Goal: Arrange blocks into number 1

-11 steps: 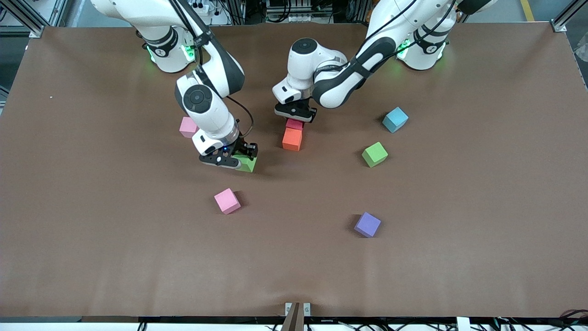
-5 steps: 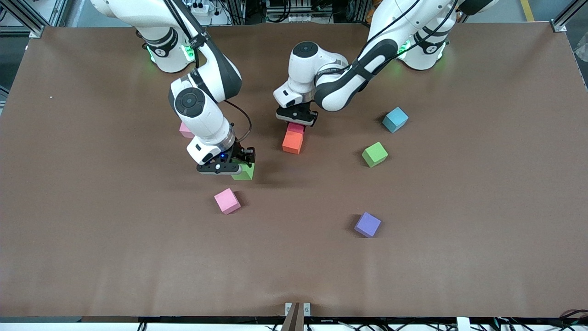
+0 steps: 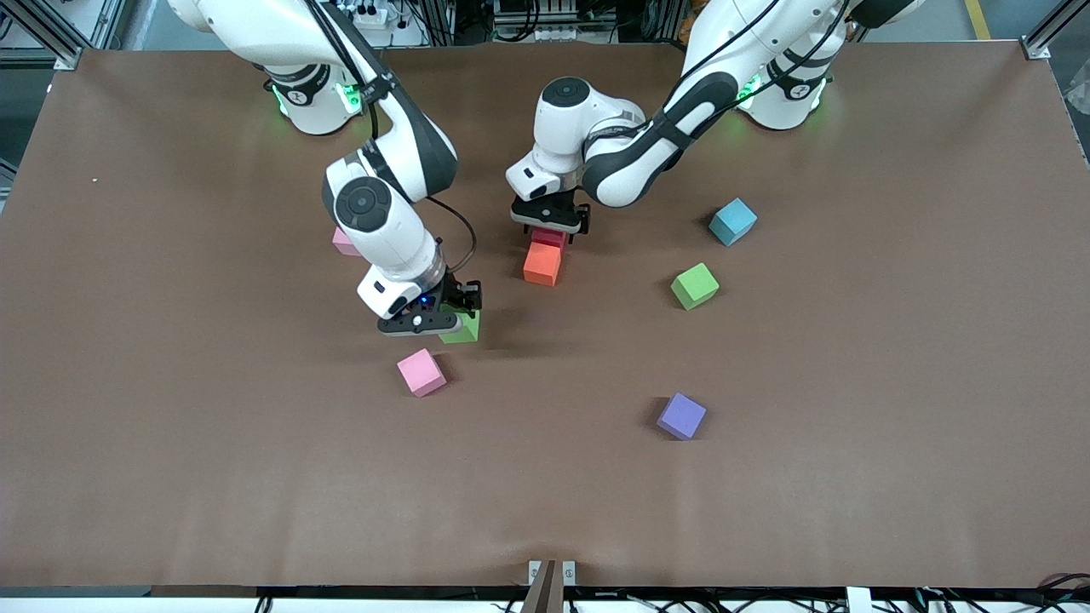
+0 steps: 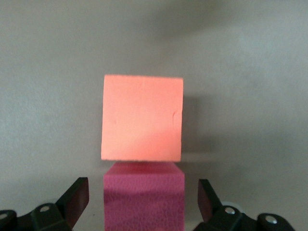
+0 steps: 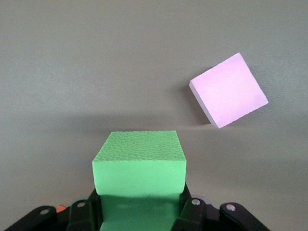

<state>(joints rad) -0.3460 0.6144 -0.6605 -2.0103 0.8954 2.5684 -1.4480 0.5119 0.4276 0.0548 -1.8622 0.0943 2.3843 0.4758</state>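
The left gripper (image 4: pixel 143 202) is hovering with fingers (image 4: pixel 77 197) spread on either side of the red block (image 4: pixel 144 197), which is touching the orange block (image 3: pixel 542 262) mid-counter. The right gripper (image 3: pixel 443 317) is pinching a green block (image 5: pixel 139 166) above the counter (image 3: pixel 851 477), near a pink block (image 3: pixel 421 372).

Two cubes (image 3: pixel 545 254) touching in a row, lone cube (image 3: pixel 694 285) toward right arm's end, another (image 3: pixel 421 372) nearer the camera

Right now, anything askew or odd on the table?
Nothing damaged. The crimson red foam cube and orange foam cube sit squarely in line, with the open left claw around the red one. The right claw holds a green foam cube. The loose pink foam cube lies rotated.
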